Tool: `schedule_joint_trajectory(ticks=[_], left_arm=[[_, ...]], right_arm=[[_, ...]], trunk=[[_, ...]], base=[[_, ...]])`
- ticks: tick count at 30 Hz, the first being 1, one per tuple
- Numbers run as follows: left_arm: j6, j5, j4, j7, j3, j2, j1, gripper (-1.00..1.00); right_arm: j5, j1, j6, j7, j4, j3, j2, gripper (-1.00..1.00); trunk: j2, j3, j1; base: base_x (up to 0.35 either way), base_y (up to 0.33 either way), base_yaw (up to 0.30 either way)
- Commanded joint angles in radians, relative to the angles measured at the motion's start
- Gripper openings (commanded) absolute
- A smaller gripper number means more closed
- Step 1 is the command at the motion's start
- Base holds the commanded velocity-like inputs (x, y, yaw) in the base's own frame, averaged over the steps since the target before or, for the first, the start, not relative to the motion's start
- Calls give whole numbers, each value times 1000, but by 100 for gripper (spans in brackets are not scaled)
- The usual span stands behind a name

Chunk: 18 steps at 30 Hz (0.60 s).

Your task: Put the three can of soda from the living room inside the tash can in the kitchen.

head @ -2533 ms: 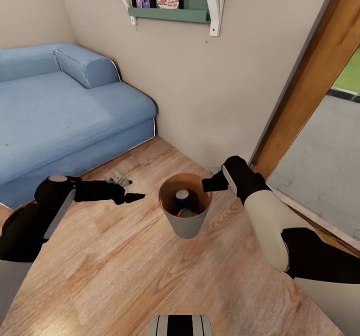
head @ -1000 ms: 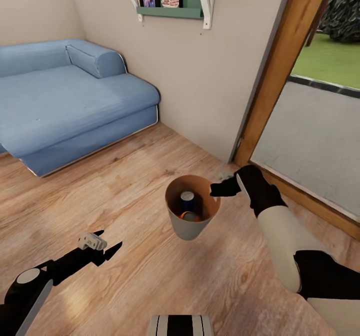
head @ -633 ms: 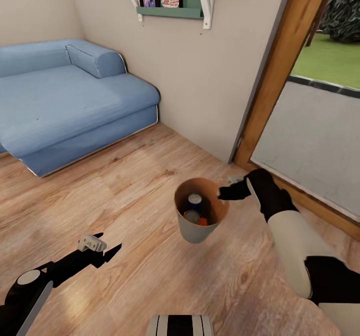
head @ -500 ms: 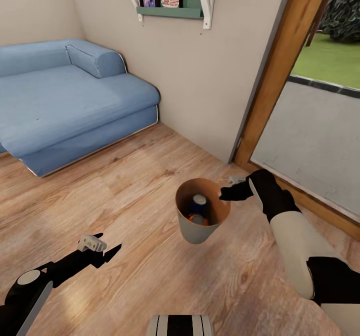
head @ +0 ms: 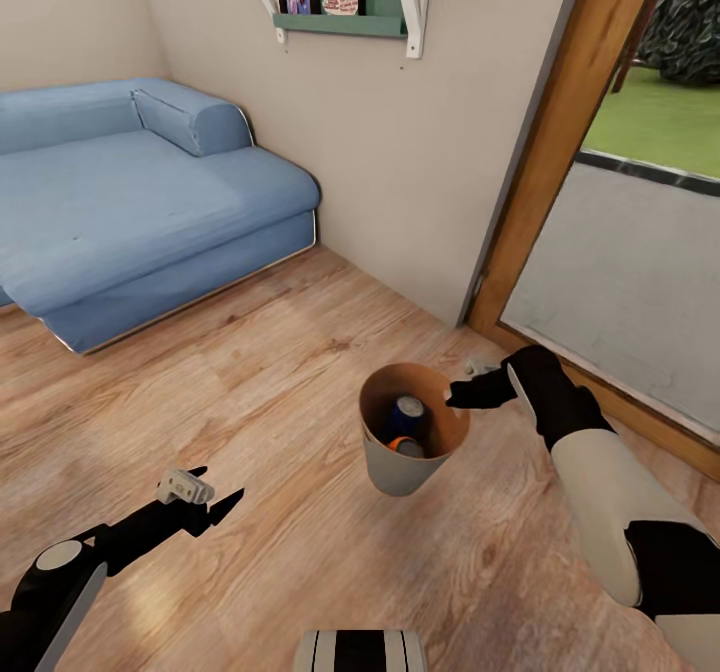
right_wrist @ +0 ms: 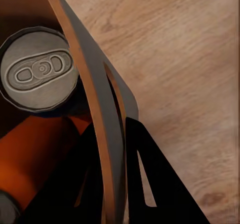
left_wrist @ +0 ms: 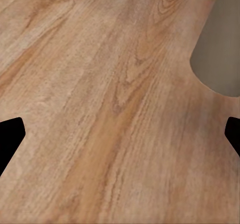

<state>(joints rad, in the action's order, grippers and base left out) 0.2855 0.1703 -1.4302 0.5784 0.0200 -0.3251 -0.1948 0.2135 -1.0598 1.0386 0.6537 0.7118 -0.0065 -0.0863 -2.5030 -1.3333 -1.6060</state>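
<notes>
My right gripper [head: 458,395] is shut on the rim of the tash can [head: 400,470], a small grey bucket with a brown inside, holding it above the wood floor. A blue can of soda [head: 407,414] and an orange can of soda [head: 405,445] lie inside it. In the right wrist view the rim [right_wrist: 75,49] is pinched between my fingers [right_wrist: 150,174], beside the blue can's silver top [right_wrist: 39,76] and an orange can [right_wrist: 30,159]. My left gripper [head: 215,497] is open and empty, low over the floor left of the bin. The kitchen is out of view.
A blue sofa [head: 150,202] stands at the left against the wall. A wall shelf [head: 345,12] hangs above. A wooden door frame [head: 560,142] at the right opens onto grey paving [head: 620,292] and grass. Wood floor [left_wrist: 110,109] lies under my left gripper.
The view shifted early on and my left arm dropped lower left. Since then my right gripper has carried the tash can to the right, and the cans shifted inside it.
</notes>
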Motion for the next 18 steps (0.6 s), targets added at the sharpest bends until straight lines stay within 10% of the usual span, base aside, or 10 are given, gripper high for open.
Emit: schedule_joint_trajectory(ticks=[1,18], left_arm=[[0,0,0,0,0,0,0,100],[1,-2,2,-1,0,3,0,100]], right_arm=[[-29,0,9,9,0,-1,0,-100],[-27,5,9,11,0,-1,-2,-100]], trunk=[[0,0,0],[-4,-62,-7]], base=[[0,0,0],[0,0,0]])
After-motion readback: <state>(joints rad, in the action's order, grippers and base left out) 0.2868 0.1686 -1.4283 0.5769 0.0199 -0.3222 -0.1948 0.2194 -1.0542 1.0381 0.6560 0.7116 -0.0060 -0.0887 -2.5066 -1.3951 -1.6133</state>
